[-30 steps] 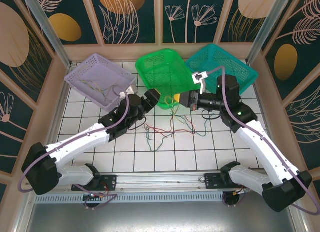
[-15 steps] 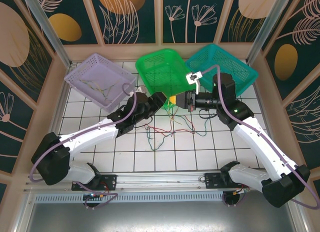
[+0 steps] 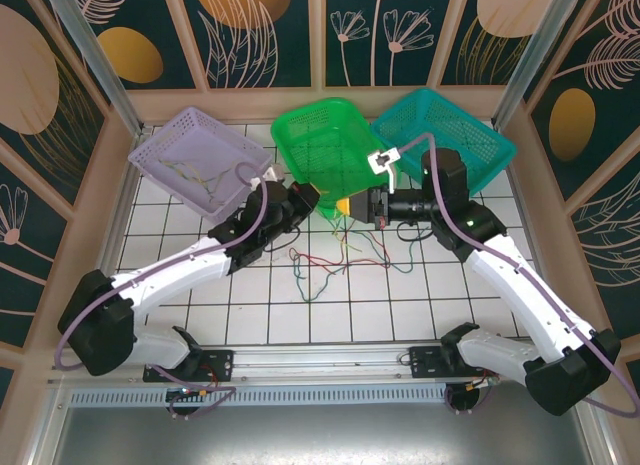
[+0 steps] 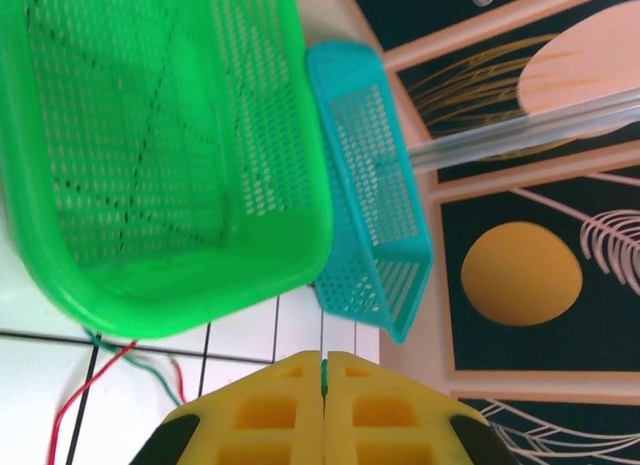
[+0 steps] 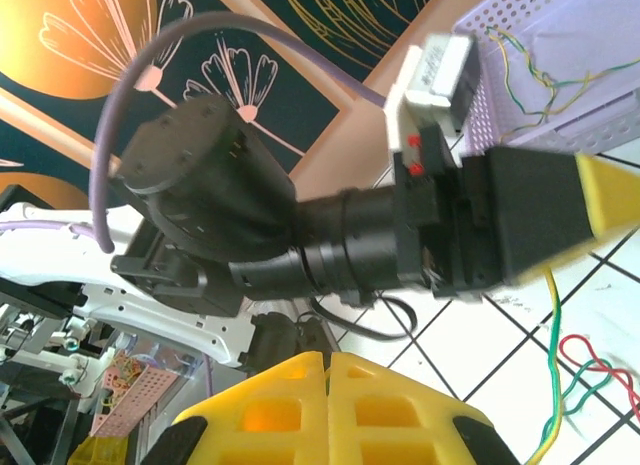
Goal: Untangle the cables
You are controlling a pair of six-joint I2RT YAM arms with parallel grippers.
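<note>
Looking down from high up at the near side. Left wrist close on green basket, right wrist on left gripper, both also overhead

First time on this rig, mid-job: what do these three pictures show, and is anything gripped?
Two white robot arms, each ending in a yellow two-finger gripper. The wide picture looks down from above and behind them; the other two come from wrist cameras. On the tiled table lie thin red and green cables; behind sit a lilac basket with a few cables inside, a green basket and a teal basket. The left gripper is shut on a thin greenish cable. The right gripper is shut too; whether it holds anything, I cannot tell.
</note>
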